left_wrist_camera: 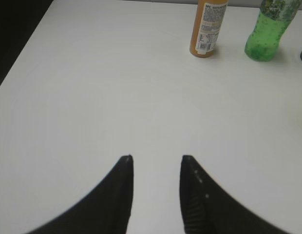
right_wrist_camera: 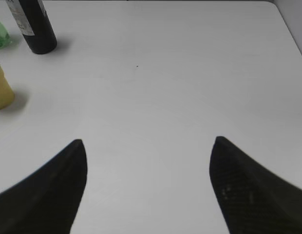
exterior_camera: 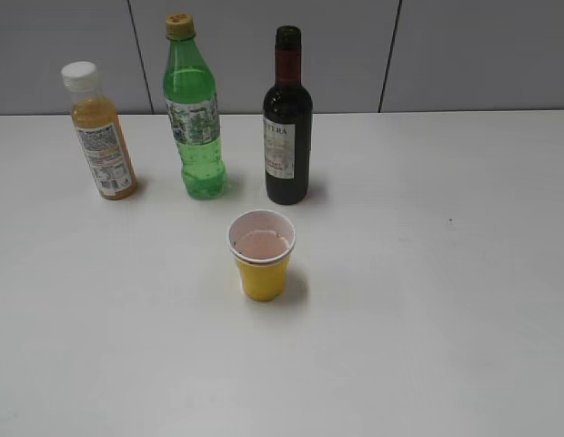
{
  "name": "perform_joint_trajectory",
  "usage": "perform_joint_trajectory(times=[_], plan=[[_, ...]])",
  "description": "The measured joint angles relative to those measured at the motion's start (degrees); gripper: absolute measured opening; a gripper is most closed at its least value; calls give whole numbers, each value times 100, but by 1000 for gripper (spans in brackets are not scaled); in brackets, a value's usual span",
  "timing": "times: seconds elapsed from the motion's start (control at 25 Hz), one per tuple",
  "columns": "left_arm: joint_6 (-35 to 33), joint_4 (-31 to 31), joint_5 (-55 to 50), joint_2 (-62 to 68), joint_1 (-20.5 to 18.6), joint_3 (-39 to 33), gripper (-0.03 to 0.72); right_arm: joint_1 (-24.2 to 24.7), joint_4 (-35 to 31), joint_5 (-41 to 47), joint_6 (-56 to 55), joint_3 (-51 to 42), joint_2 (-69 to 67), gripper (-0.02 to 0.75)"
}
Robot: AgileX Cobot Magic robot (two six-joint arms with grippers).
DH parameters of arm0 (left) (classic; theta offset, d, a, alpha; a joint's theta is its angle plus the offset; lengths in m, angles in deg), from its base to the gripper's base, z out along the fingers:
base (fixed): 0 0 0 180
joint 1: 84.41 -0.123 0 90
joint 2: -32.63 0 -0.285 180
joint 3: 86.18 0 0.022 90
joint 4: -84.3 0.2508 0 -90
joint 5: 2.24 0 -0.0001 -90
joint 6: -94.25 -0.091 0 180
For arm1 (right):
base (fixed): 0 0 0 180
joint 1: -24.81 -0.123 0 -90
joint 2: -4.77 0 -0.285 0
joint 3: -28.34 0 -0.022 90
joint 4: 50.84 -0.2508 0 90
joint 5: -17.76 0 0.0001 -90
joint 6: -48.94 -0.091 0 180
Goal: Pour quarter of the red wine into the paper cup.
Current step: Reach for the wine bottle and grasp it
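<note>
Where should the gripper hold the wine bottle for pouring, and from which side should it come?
Grip the wine bottle around its straight body at the label, coming from the right: the green bottle stands on its left, while the right side is open and nearer the right gripper.

I'm seeing a green plastic bottle (exterior_camera: 196, 114) standing upright on the white table (exterior_camera: 428, 300); the orange juice bottle (exterior_camera: 98, 132) is standing just left of it, seemingly tilted.

- Left gripper (left_wrist_camera: 156, 158) hangs above the table (left_wrist_camera: 92, 97), fingers a narrow gap apart, holding nothing.
- Right gripper (right_wrist_camera: 148, 141) hangs above the table, fingers spread wide, empty.
</note>
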Motion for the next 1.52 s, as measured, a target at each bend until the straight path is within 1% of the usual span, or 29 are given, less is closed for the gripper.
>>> perform_joint_trajectory(times=[1.52], plan=[[0,0,0,0,0,0,238,0,0,5,-15,0,0,587]])
